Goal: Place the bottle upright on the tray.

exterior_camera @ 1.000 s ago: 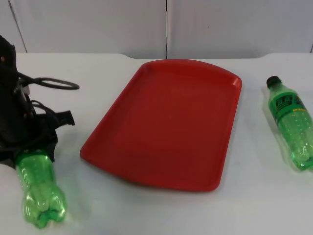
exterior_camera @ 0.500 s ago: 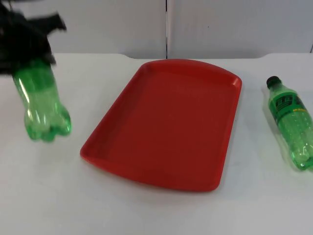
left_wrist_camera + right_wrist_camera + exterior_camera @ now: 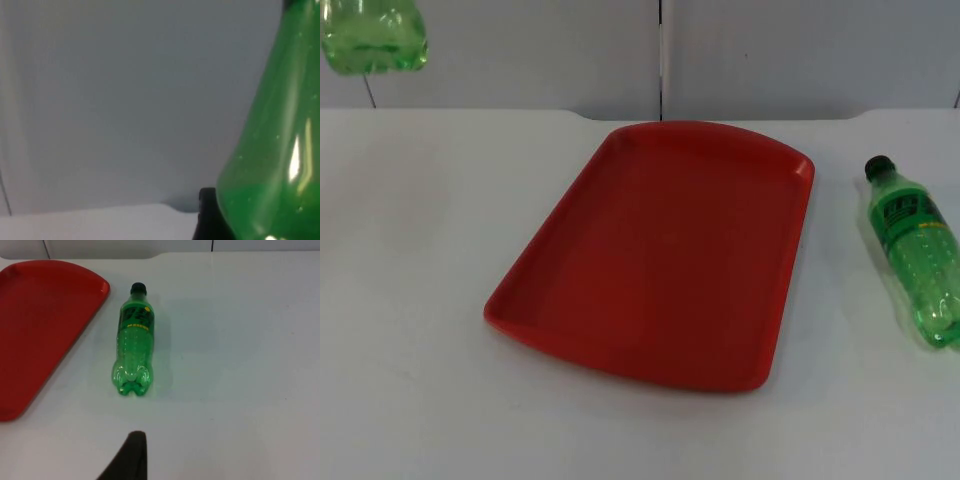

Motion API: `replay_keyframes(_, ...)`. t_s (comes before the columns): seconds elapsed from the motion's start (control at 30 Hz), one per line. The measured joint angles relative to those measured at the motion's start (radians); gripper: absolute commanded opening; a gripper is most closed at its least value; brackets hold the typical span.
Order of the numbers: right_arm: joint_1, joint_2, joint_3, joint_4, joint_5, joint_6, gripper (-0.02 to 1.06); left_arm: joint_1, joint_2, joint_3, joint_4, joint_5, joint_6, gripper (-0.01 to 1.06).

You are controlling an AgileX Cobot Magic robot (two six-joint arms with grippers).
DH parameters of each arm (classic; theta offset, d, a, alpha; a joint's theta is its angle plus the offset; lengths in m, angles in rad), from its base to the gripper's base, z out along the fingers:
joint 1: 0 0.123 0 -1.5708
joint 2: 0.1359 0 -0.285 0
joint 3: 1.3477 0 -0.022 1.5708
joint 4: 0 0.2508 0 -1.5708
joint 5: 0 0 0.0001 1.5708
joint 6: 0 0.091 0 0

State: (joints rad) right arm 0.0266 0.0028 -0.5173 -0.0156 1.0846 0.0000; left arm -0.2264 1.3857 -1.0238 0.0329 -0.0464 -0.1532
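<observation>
A green plastic bottle without a label (image 3: 375,37) hangs in the air at the far left of the table, in front of the grey partition wall (image 3: 770,50); in the top view its lobed base points down and the rest is cut off by the frame edge. The left wrist view shows the same bottle's green body (image 3: 272,165) close up against a black fingertip (image 3: 210,215) of the left gripper; the fingers are clamped on it.

The red tray (image 3: 660,250) lies in the middle of the white table (image 3: 420,300), set at an angle.

A second green bottle (image 3: 912,250) with a black cap lies on its side on the table to the right of the tray, near it but not touching, cap toward the wall. It carries a green label with dark lettering and a yellow band, too small to read. The right wrist view looks down on this bottle (image 3: 134,340) and a corner of the tray (image 3: 45,325); a black fingertip (image 3: 131,457) of the right gripper sits above the table, well short of the bottle, and its grip state cannot be told.
</observation>
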Motion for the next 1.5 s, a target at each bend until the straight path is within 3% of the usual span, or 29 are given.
replay_keyframes(0.1,0.0,0.0,0.0,0.0,0.0,0.0,1.05,-0.024,0.0,0.0,0.03,-0.049,0.007,0.0)
replay_keyframes(0.2,0.0,0.0,0.0,0.0,0.0,0.0,1.05,-0.058,0.0,0.0,0.061,-0.164,0.011,0.0)
replay_keyframes(0.6,0.0,0.0,0.0,0.0,0.0,0.0,1.05,-0.059,0.032,0.0,0.16,-0.434,-0.018,0.0)
replay_keyframes(0.87,0.0,0.0,0.0,0.0,0.0,0.0,1.05,-0.059,0.168,0.0,0.176,-0.63,-0.047,0.0)
replay_keyframes(1.1,0.0,0.0,0.0,0.0,0.0,0.0,1.05,-0.059,0.296,0.0,0.185,-0.718,-0.047,0.0)
replay_keyframes(1.4,0.0,0.0,0.0,0.0,0.0,0.0,1.05,-0.059,0.502,0.0,0.245,-0.96,-0.047,0.0)
replay_keyframes(1.5,0.0,0.0,0.0,0.0,0.0,0.0,1.05,-0.059,0.547,-0.007,0.255,-0.979,-0.047,0.0)
